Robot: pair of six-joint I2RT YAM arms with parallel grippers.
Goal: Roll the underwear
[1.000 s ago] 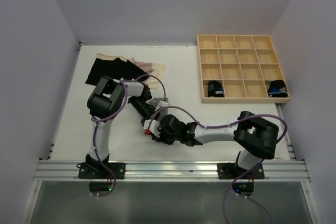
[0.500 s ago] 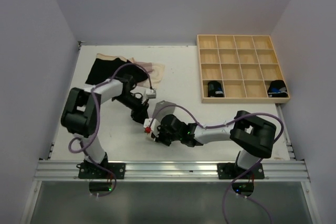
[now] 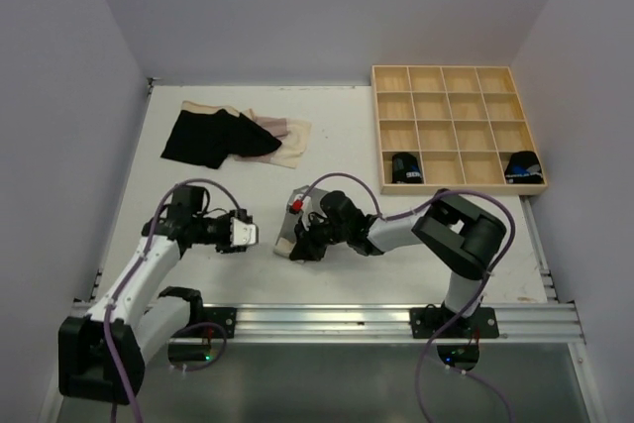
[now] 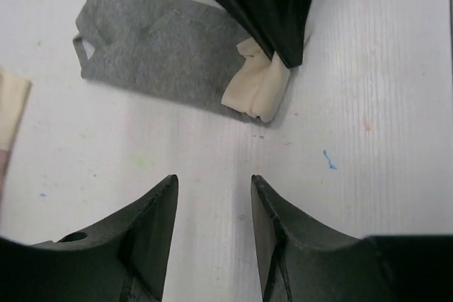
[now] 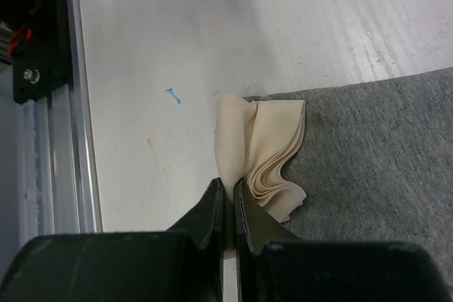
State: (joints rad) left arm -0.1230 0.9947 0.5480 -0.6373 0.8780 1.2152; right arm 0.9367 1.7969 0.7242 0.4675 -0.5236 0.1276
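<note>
My right fingers (image 5: 219,196) are pinched together on the beige fold (image 5: 258,150) at the grey underwear's (image 5: 368,146) edge; my left fingers (image 4: 168,196) hang apart above the bench (image 4: 368,68).

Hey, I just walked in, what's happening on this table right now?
It's an underwear-rolling job. The right claw is shut on a bunched beige cloth at the edge of the grey underwear on the table. The left claw hovers open nearby, holding nothing. A black and beige pile waits at far left; the wooden tray holds two dark rolls.
</note>
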